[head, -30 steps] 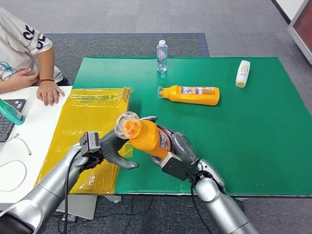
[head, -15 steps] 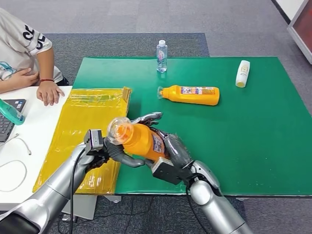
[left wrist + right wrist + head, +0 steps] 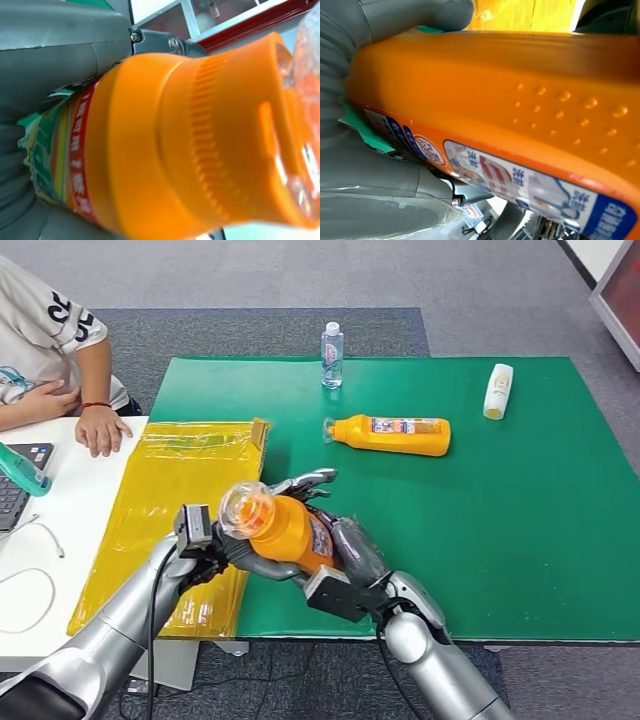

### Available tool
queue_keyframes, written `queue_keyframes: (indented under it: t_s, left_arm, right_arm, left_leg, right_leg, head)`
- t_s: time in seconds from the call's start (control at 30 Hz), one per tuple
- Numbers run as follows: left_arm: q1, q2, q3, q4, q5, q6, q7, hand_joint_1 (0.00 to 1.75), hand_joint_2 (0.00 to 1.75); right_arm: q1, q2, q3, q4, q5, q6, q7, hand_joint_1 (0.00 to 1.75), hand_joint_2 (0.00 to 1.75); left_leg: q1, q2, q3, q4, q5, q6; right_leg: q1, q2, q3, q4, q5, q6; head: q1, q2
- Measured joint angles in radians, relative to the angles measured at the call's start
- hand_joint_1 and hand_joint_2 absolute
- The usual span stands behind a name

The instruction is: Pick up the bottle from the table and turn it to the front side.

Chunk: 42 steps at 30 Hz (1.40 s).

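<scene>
While the person (image 3: 53, 350) sits at the far left with one hand flat on the white table (image 3: 72, 490), the green mat (image 3: 483, 510) serves here as the landmark. Just beside its left edge lies a yellow sheet (image 3: 177, 490). Above the mat's near left corner the left hand (image 3: 238, 545) grasps the bottle (image 3: 283, 528) close to its clear cap, with its fingers curled around the neck end. The bottle is orange, lifted off the mat and lying almost flat, its cap pointing away from the mat toward the yellow sheet. The right hand (image 3: 351, 550) clasps the lower body of the same bottle, thumb on one side and fingers on the other. At the far edge of the mat stands a small water bottle (image 3: 332, 355). Near the mat's middle lies a second orange bottle (image 3: 392, 435). At the far right corner lies a white bottle (image 3: 498, 390).
</scene>
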Motion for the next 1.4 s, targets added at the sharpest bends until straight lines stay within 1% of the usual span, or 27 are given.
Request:
queue_keyframes:
  t_s: [0.47,0.5,0.6,0.63,0.8,1.17,1.4]
  left_arm:
    - [0.013,0.0,-0.004,-0.005,-0.023,0.044,0.0,1.75,1.75]
    - [0.015,0.0,-0.004,-0.007,-0.025,0.047,0.0,1.75,1.75]
    - [0.023,0.0,-0.007,-0.014,-0.036,0.062,0.0,1.75,1.75]
    - [0.027,0.0,-0.008,-0.018,-0.043,0.07,0.0,1.75,1.75]
    - [0.058,0.001,-0.018,-0.042,-0.068,0.1,0.0,1.75,1.75]
    - [0.091,0.015,-0.033,-0.095,-0.095,0.146,0.002,1.75,1.75]
    - [0.097,0.025,-0.054,-0.113,-0.154,0.225,0.003,1.75,1.75]
  right_arm:
    - [0.002,0.0,0.0,0.007,0.016,-0.019,0.027,1.75,1.75]
    - [0.003,0.0,0.0,0.009,0.017,-0.019,0.028,1.35,1.75]
    - [0.004,0.0,0.0,0.016,0.013,-0.02,0.032,0.04,1.75]
    - [0.004,0.0,0.0,0.02,0.006,-0.018,0.034,0.0,1.75]
    - [0.004,0.0,-0.009,0.033,-0.034,-0.002,0.031,0.0,1.75]
    - [0.016,0.001,-0.04,0.054,-0.09,0.025,0.016,0.0,1.75]
    - [0.022,0.001,-0.075,0.069,-0.092,0.028,0.013,0.0,1.75]
  left_leg:
    - [0.0,0.0,0.0,0.0,0.0,0.0]
    - [0.0,0.0,0.0,0.0,0.0,0.0]
    - [0.0,0.0,0.0,0.0,0.0,0.0]
    - [0.0,0.0,0.0,0.0,0.0,0.0]
    - [0.0,0.0,0.0,0.0,0.0,0.0]
    - [0.0,0.0,0.0,0.0,0.0,0.0]
    - [0.0,0.0,0.0,0.0,0.0,0.0]
  right_leg:
    - [0.0,0.0,0.0,0.0,0.0,0.0]
    - [0.0,0.0,0.0,0.0,0.0,0.0]
    - [0.0,0.0,0.0,0.0,0.0,0.0]
    - [0.0,0.0,0.0,0.0,0.0,0.0]
    - [0.0,0.0,0.0,0.0,0.0,0.0]
    - [0.0,0.0,0.0,0.0,0.0,0.0]
    - [0.0,0.0,-0.001,0.0,0.0,0.0]
  head:
    - [0.0,0.0]
    - [0.0,0.0]
    - [0.0,0.0]
    - [0.0,0.0]
    - [0.0,0.0]
    - [0.0,0.0]
    - [0.0,0.0]
